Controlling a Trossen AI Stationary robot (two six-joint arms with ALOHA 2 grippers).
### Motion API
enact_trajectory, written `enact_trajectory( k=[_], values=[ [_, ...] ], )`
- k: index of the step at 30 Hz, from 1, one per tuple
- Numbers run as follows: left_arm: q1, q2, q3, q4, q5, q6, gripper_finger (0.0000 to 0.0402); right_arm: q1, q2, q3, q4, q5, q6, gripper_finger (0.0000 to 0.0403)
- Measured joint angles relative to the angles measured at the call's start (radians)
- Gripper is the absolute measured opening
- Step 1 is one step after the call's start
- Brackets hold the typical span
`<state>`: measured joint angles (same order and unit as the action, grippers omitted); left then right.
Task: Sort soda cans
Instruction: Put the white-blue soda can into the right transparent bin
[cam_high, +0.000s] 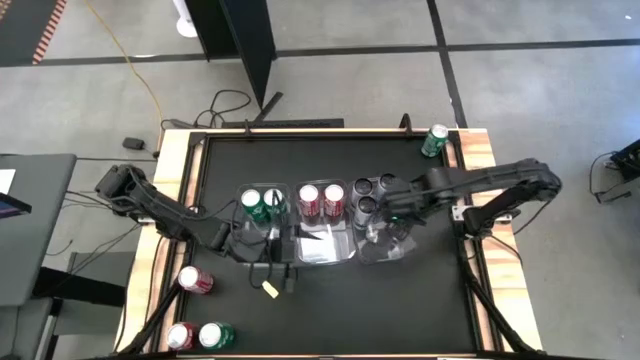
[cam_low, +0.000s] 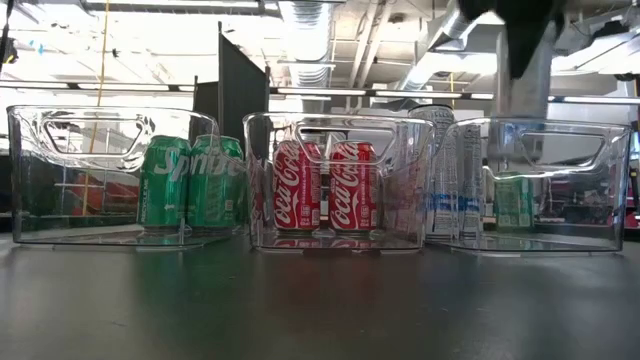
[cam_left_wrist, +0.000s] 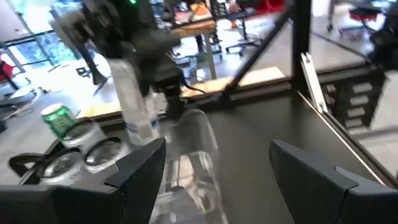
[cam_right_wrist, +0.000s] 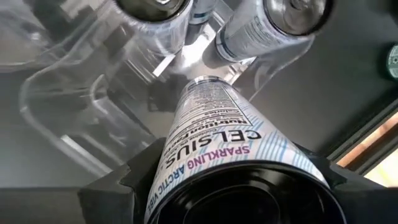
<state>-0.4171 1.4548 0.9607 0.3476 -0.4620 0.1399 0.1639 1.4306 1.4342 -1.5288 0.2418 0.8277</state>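
The grey can (cam_right_wrist: 214, 134) is clamped in the right gripper (cam_high: 378, 228), hanging over the right tray (cam_high: 405, 250), which has three grey cans (cam_high: 370, 192) at its far end. The middle tray (cam_high: 325, 250) holds two red cans (cam_high: 321, 200), the left tray (cam_high: 243, 232) two green cans (cam_high: 261, 203).

Left over: a green can (cam_high: 435, 139) at the far right corner; two red cans (cam_high: 194, 281) and a green one (cam_high: 215, 335) at the near left edge. Roughly two-thirds done.

The left gripper (cam_left_wrist: 214, 165) hangs near the left tray, jaws wide, empty.
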Motion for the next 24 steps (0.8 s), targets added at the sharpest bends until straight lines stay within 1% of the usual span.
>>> enact_trajectory(
  k=[4, 12, 18, 24],
  values=[
    [0.018, -0.067, 0.0, -0.045, -0.002, -0.029, 0.0281, -0.045, 0.049, 0.0, 0.05, -0.003, -0.071, 0.0266],
    [0.019, -0.177, 0.0, -0.172, 0.0, -0.018, 0.0281, -0.12, 0.143, 0.001, 0.119, -0.014, -0.161, 0.0266],
    [0.019, -0.229, 0.0, -0.237, 0.001, 0.002, 0.0281, -0.162, 0.194, 0.001, 0.129, -0.036, -0.178, 0.0266],
    [0.019, -0.246, 0.0, -0.255, 0.001, 0.041, 0.0281, -0.173, 0.194, 0.001, 0.154, -0.039, -0.166, 0.0266]
  ],
)
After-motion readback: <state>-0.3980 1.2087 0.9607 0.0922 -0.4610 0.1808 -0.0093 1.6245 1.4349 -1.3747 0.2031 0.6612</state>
